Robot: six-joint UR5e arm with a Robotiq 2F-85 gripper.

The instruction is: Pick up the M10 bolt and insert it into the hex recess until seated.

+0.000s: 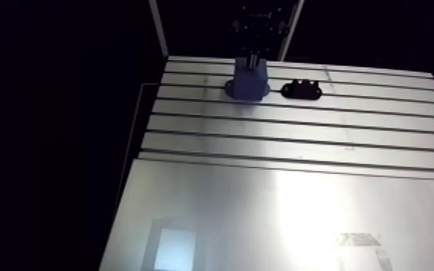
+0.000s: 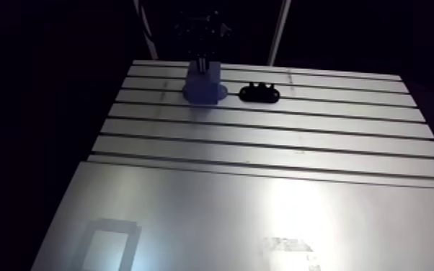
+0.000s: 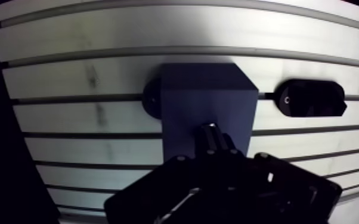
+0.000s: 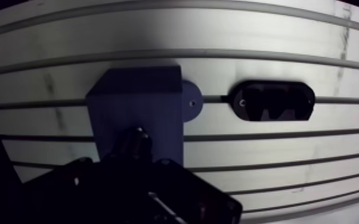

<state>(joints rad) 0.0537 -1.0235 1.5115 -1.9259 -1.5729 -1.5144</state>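
A slotted aluminium tabletop [image 1: 299, 144] carries the work, pale under the light, with darkness beyond its edges; the tool [image 3: 213, 149] hangs directly over the blue block [image 3: 200, 101], closed, as far as the wrist view shows, on a short dark stub that I take for the M10 bolt [image 3: 210, 132]; the stub points down at the block's top face, which suits a straight push into a socket; the hex recess itself cannot be seen, so it is presumably under the bolt and tool; whether the bolt's tip already touches the block cannot be told. The block stands upright across a slot, with a round foot [image 4: 191, 102] at its base lying flat on the tabletop, likely to keep it from shifting under the pressing. Just beside it, apart from it, lies a black holder [image 4: 271, 101] with notched cut-outs, apparently empty; it looks like the bolt's resting place. I judge the insertion is in hand; alignment of the hex matters most.
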